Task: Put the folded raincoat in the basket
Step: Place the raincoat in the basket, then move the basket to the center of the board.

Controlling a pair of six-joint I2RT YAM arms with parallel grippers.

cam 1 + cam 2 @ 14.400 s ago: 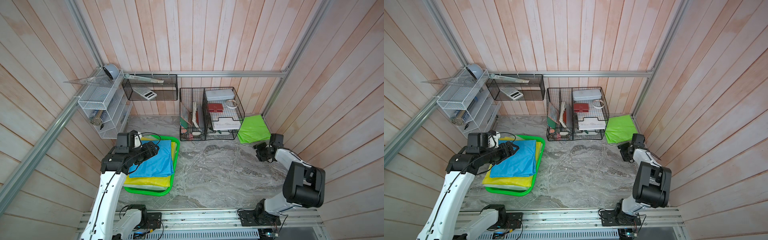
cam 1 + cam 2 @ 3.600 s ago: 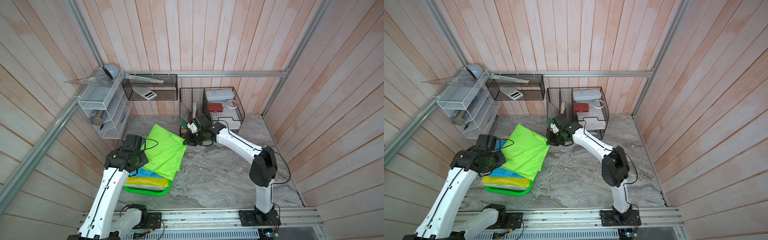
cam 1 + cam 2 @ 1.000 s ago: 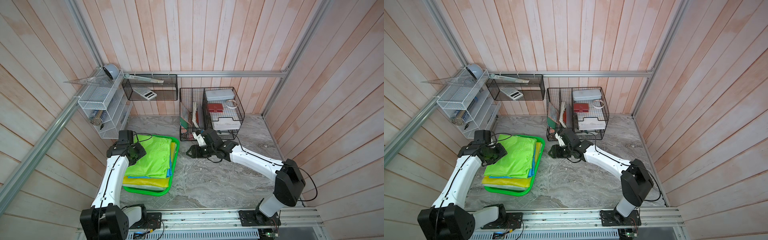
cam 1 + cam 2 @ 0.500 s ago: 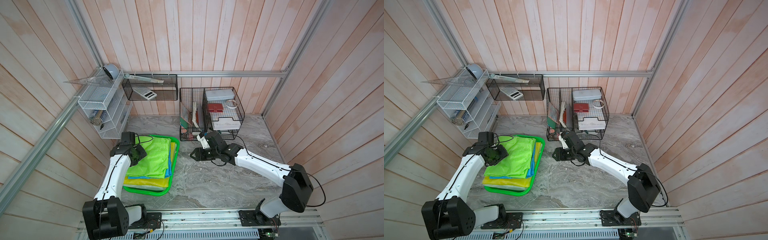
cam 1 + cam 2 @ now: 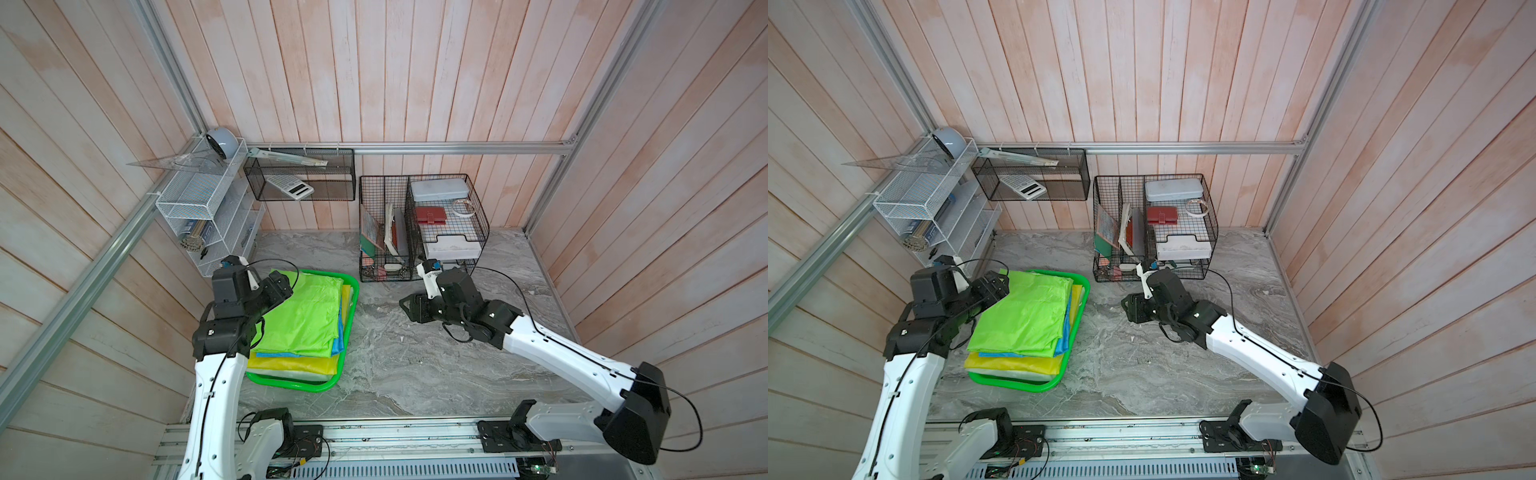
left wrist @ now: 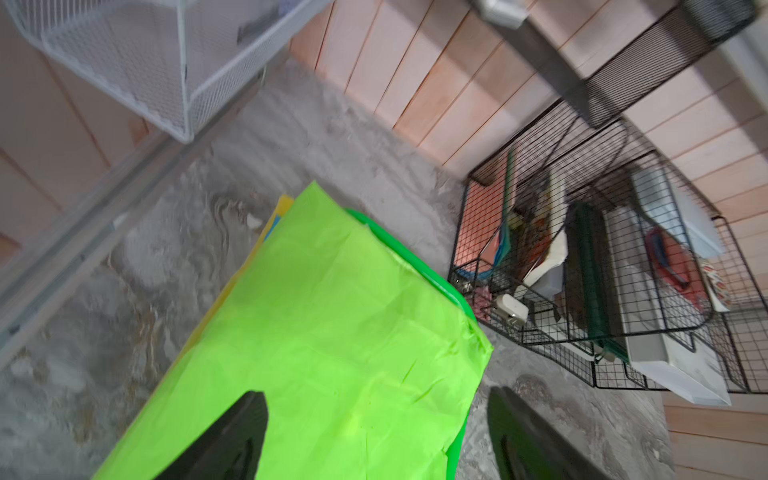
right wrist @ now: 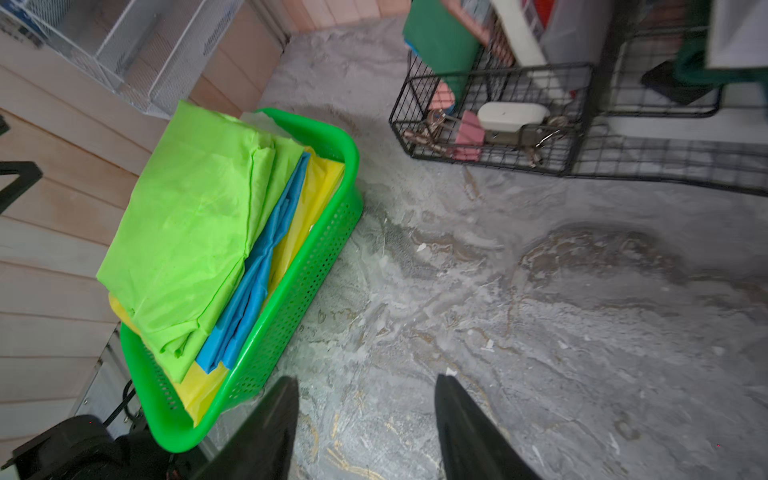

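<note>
I'm starting at the left gripper (image 6: 376,397). Its fingers (image 6: 232,432) are standing wide apart, released and pinching nothing. One finger is hanging over the folded raincoat (image 6: 332,324) and the other is hanging past the cloth's edge, over the marble tabletop (image 6: 582,415). The near finger is not touching the cloth.

Beneath and ahead of these fingertips the lime-green raincoat is lying flat, topping the stack in the basket (image 5: 352,309). Both top views are showing it over a blue sheet (image 5: 1064,332) and a yellow sheet (image 5: 1013,363). Beyond the fingertips, the white mesh shelf (image 6: 137,66) is hanging on the wall.

The right gripper (image 7: 368,380) is hovering with its fingers (image 7: 266,432) parted and empty, only bare marble lying between them. The basket's perforated wall (image 7: 291,299) is standing near those fingers, off to one side and apart from them. The black wire rack (image 7: 490,153) is sitting farther out, past the fingertips.
</note>
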